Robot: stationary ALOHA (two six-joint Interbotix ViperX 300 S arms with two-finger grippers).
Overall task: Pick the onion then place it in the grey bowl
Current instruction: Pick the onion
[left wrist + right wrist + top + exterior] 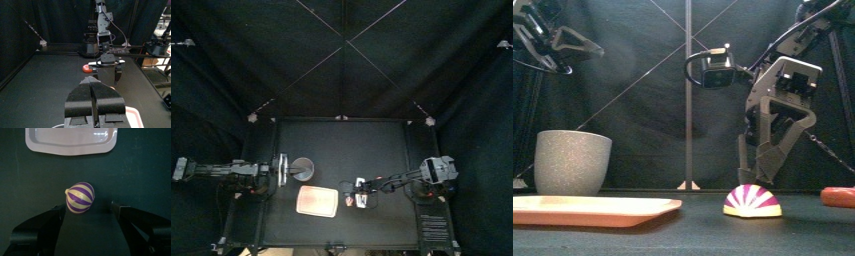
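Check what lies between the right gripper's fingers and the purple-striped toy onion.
Nothing: right wrist view shows bare black table between right gripper and purple-striped toy onion.

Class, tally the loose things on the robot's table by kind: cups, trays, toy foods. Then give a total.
Cups: 1, the grey speckled cup
Trays: 1, the pink tray
Toy foods: 2, the purple-and-white onion and a red toy
Total: 4
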